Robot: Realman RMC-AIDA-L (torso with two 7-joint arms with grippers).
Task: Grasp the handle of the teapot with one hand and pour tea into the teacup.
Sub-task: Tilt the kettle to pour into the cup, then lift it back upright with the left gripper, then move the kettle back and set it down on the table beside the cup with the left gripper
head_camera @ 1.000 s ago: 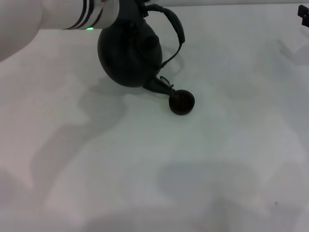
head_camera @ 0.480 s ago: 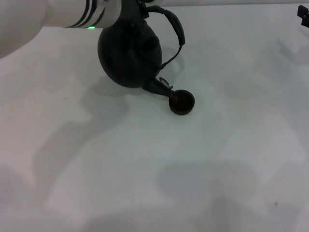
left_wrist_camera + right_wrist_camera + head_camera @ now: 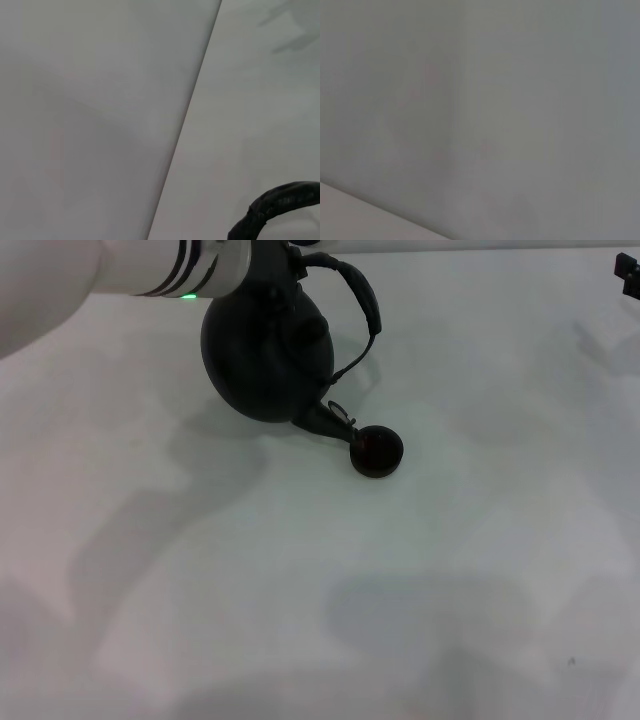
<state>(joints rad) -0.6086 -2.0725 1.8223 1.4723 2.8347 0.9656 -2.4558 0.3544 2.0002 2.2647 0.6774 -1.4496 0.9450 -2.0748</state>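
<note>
The matte-black teapot [image 3: 265, 345] hangs tilted above the white table, at the top of the head view. Its short spout [image 3: 328, 420] points down at the teacup [image 3: 377, 451], a tiny dark round cup just to the right of the spout tip. The dark wrapped handle [image 3: 363, 300] arches from the pot's top round to its right side. A piece of it shows in the left wrist view [image 3: 280, 205]. My left gripper [image 3: 288, 252] reaches in from the top left and is shut on the handle's upper end. My right gripper [image 3: 630, 276] shows only as a dark bit at the top right edge.
The white table [image 3: 320, 590] stretches across the head view, with soft shadows of the arms on it. The left arm's white sleeve [image 3: 90, 270] fills the top left corner. The right wrist view shows only a plain grey surface.
The teapot has not moved in the left gripper. The teacup and the right arm have not moved.
</note>
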